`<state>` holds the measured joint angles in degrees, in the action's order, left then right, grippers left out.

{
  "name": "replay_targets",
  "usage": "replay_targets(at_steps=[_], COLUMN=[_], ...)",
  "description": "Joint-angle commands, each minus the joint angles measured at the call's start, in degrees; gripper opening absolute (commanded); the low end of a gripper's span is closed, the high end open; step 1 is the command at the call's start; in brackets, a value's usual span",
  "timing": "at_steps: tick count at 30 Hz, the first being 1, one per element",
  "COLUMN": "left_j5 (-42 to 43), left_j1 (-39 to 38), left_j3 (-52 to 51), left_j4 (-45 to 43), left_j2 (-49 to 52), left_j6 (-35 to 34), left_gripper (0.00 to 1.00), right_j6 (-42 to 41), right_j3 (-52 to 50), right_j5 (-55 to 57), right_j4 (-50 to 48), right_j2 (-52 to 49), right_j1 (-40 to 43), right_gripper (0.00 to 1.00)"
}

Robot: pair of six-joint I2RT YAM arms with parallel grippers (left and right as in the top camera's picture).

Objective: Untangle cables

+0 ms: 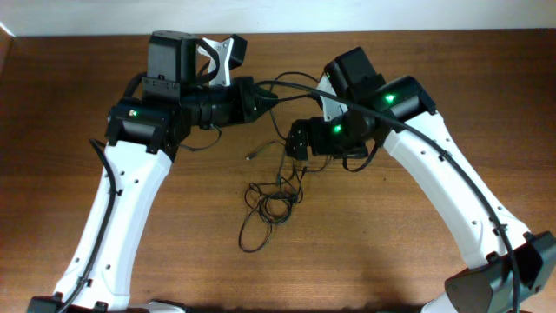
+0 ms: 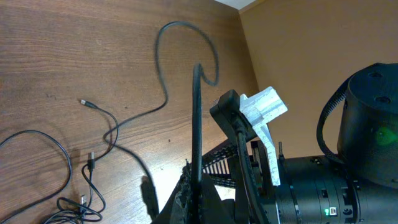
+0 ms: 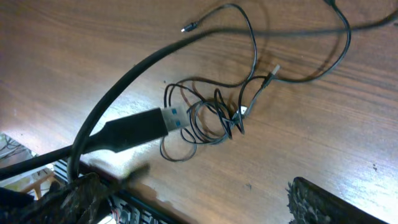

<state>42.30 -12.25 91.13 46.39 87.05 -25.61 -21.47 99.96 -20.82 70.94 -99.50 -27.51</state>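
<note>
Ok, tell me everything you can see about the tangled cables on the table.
The cables are thin black cords, rubbery-looking, lying slack around the middle of the wooden table. Their middles cross in a small loose knot of overlapping loops. One bigger loop spills toward the robot's side, and strands with small silvery plug ends run outward.

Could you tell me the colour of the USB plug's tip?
Silver, on the USB plug; right wrist view.

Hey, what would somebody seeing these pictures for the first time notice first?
Likely the knot of thin black cables at the middle of the wooden table, flanked by the white left arm and right arm, green lights glowing. In the right wrist view, a silver-tipped USB plug looms large just left of that knot.
</note>
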Motion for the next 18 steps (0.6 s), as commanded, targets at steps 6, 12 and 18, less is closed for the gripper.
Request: replay_targets(at_steps=[6,12,18], left_j5=[-7.80,-14.62,-9.09], left_j1=[0.28,0.24,0.31], left_j3=[1.11,1.11,1.11], left_j4=[1.53,3.82,-0.17], left_j2=[-1.14,-1.14,-1.14], left_j6=[-3.56,-11.93,-17.79], left_gripper=[0.00,0.00,0.00], right_j6=[-3.63,-1.51,-1.49], right_j3=[0.28,0.26,-0.04], right_j5=[-7.65,-10.64,-9.75], right_j4=[-8.15,-7.74,-7.76], right_j2=[-0.24,-0.26,-2.62], right_j1=[-0.31,-0.31,-3.08], right_gripper=[0.96,0.96,0.77])
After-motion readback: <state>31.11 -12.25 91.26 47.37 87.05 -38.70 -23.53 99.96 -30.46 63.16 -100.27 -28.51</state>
